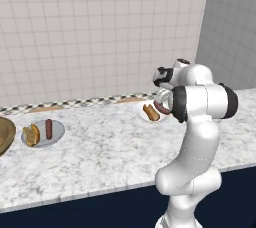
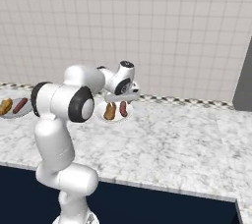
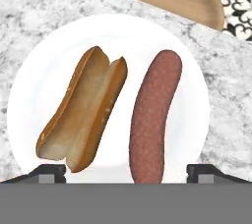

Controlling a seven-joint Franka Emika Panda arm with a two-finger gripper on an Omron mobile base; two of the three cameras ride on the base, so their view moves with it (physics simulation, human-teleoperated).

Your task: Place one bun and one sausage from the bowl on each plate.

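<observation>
left base view: the pale grey round plate on the marble worktop carries a golden bun and a reddish sausage; the brown wooden bowl lies just beside it. right base view: the gripper hovers above the white plate. hand view: the fingers stand wide and hold nothing, over a second bun and sausage. both plates look served; next is lifting clear.

Arm: folded, elbow raised, forearm reaching forward.
Wrist: angled downward.
Gripper: fingertips spread wide apart, nothing held between them.

Speckled stone-like counter, smooth, perhaps glazed white plate
</observation>
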